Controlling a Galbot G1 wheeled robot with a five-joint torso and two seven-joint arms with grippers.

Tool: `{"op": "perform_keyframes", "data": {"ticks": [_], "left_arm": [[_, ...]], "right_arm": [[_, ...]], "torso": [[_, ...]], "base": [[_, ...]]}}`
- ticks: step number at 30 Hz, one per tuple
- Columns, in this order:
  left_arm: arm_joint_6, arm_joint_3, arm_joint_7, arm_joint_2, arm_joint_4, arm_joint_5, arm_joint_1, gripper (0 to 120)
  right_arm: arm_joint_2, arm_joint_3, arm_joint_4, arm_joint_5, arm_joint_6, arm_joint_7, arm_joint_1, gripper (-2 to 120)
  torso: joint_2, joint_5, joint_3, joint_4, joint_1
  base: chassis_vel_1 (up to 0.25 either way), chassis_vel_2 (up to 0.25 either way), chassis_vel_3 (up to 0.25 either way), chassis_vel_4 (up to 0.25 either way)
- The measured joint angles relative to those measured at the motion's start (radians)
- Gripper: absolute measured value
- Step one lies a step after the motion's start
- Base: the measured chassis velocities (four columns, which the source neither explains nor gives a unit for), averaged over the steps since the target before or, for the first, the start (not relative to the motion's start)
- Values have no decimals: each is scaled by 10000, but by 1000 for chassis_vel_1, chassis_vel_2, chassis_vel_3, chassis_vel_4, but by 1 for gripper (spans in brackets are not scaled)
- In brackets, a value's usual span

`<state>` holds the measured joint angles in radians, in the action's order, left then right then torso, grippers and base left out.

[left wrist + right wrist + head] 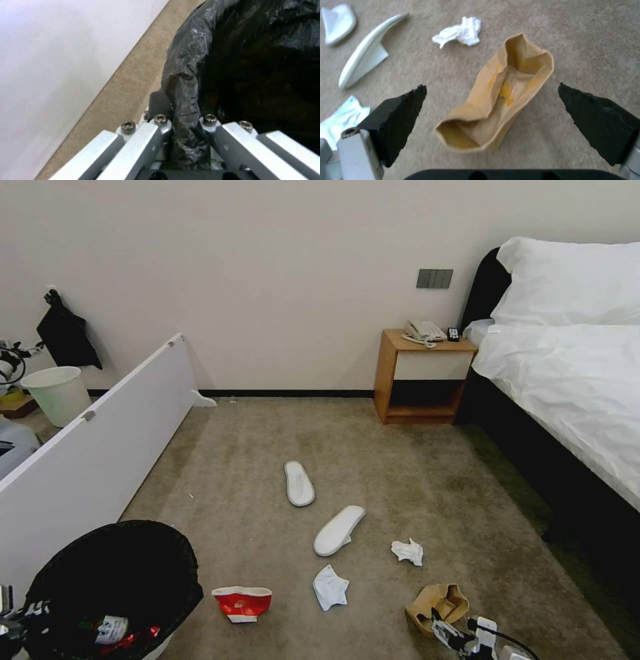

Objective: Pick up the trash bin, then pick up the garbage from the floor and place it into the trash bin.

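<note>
Low at the left of the head view: trash bin [113,580], black liner crinkled over the rim, litter with red and white scraps lying inside. Left gripper [186,125] clamped on that rim, liner bunched between the closed fingers [140,140] (seen plainly from the left wrist), a white panel [87,467] just beside the bin. Low at the right: right gripper [491,98] poised over the crushed brown paper bag [500,100], black pads [400,112] spread wide to either side of it, not touching it. On the carpet [413,480] between bin and bag: flattened red paper cup [242,603], 2 crumpled white tissues [330,587] [408,551], 2 white slippers [299,483] [339,529] farther out toward the wall. Beyond, a wooden nightstand [421,377] beside the bed [567,380], and a pale bucket [60,393] behind the panel
</note>
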<state>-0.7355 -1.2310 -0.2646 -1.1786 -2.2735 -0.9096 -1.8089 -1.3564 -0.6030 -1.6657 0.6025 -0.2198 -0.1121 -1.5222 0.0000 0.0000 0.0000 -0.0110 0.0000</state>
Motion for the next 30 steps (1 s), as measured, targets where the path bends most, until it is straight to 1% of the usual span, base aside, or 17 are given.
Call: {"op": "perform_keyframes", "data": {"ticks": [7,13,26,30], "left_arm": [[1,2,-9,-63,-93,6,-28,3],[1,1,-11,-63,-146,8,-41,3],[1,86,-43,-84,-237,26,-38,3],[1,216,-71,-110,-253,88,8,3]], "right_arm": [[-62,-324,552,783,-454,-235,536,100],[-116,-542,1065,1041,-590,-305,843,100],[-401,-524,2038,1016,-802,-365,1556,100],[-404,-499,2363,956,-855,-366,1783,100]], "torso": [[0,0,0,0,0],[0,-1,1,0,0],[-1,0,0,1,0],[0,0,0,1,1]], "base": [[0,0,0,0],[0,0,0,0],[0,0,0,0],[0,0,0,0]]}}
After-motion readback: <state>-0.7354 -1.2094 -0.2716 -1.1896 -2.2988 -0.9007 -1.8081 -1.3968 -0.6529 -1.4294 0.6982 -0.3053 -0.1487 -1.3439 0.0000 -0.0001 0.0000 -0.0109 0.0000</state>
